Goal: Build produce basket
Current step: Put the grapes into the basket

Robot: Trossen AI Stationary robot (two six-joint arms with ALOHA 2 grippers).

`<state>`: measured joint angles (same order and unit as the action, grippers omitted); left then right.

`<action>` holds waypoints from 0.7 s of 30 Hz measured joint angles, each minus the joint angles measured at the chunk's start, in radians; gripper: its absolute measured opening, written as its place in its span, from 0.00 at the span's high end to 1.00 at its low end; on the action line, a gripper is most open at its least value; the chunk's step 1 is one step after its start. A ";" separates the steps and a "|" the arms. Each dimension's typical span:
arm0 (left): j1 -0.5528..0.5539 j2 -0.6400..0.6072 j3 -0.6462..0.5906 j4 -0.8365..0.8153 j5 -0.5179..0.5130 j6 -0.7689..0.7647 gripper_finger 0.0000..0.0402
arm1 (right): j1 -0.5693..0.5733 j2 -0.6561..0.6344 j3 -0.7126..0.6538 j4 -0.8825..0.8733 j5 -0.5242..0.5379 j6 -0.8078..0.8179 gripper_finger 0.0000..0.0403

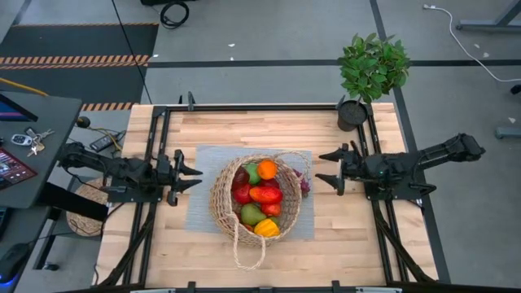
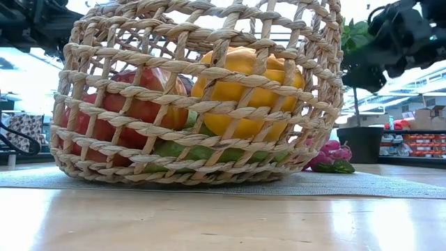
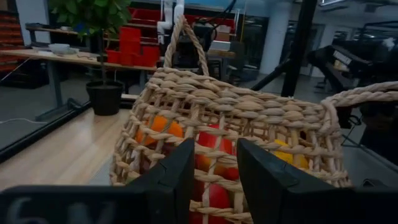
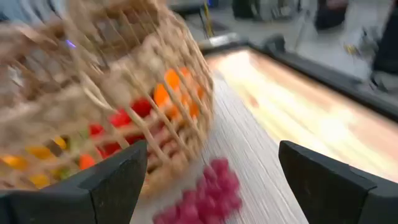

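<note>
My left gripper [image 1: 195,176] is partly open, holding nothing, just left of the wicker basket [image 1: 221,203] on the grey mat [image 1: 205,213]. Basket looks light but floppy, produce hard and slick. Grapes [image 4: 208,190] lie outside: soft cluster, pinch mid-bunch. My right gripper [image 1: 322,168] spread wide.

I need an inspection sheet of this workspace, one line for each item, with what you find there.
Surface: wooden table with a grey mat under the basket.
Job's things: basket holds red, green, orange and yellow produce; purple grapes lie outside, beside its wall.
Clutter: potted plant at the far corner.
Grippers: left end effector partly open, empty; right end effector open, empty.
Cables: white cable on the floor.
Surroundings: desk with keys.
</note>
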<state>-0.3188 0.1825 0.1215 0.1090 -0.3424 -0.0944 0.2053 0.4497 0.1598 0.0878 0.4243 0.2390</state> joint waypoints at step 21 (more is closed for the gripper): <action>0.003 0.000 -0.112 0.134 -0.013 -0.012 0.69 | 0.076 0.687 0.022 0.353 0.089 0.079 0.09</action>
<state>-0.3162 0.1825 0.0099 0.2426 -0.3552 -0.1061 0.2813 1.1368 0.1822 0.4413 0.5132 0.3178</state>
